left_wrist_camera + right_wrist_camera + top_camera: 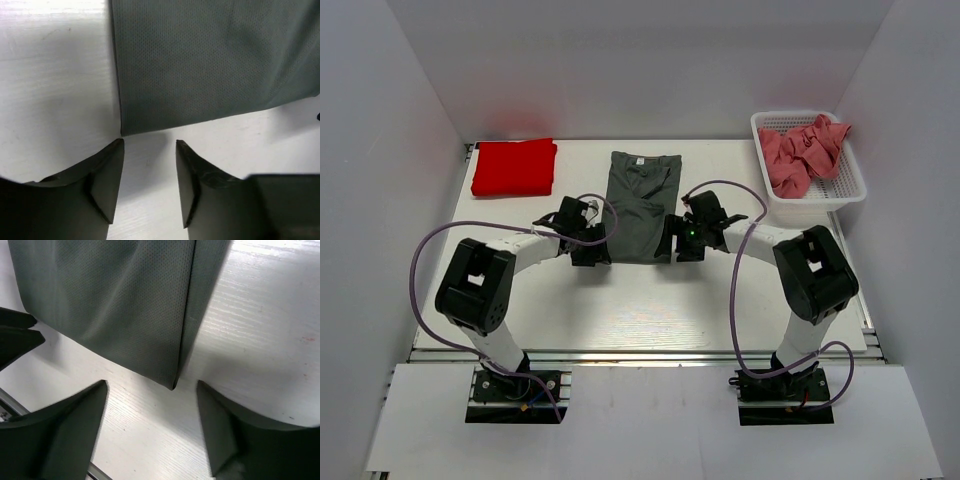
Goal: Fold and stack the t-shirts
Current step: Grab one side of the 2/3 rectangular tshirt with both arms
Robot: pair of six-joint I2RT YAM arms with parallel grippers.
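Shirts lie in three places on the white bench point(640, 310). The dark grey t-shirt point(642, 205) lies flat in the middle, nearer the far edge, its sides folded in so that it forms a long narrow strip running from far to near, collar at the far end. A bright red t-shirt point(514, 167) rests folded into a neat rectangle at the far left corner. Dusty pink t-shirts point(802, 152) are heaped, crumpled, in a white mesh basket point(820, 199) at the far right corner. Both arms reach inward to the near end of the grey strip. The left gripper point(149, 150) hovers low at its near left corner with its fingers apart and nothing between them; the cloth's corner lies just ahead of the fingertips. The right gripper point(151, 385) sits at the near right corner, fingers spread wider, also holding nothing, the folded corner pointing into the gap.
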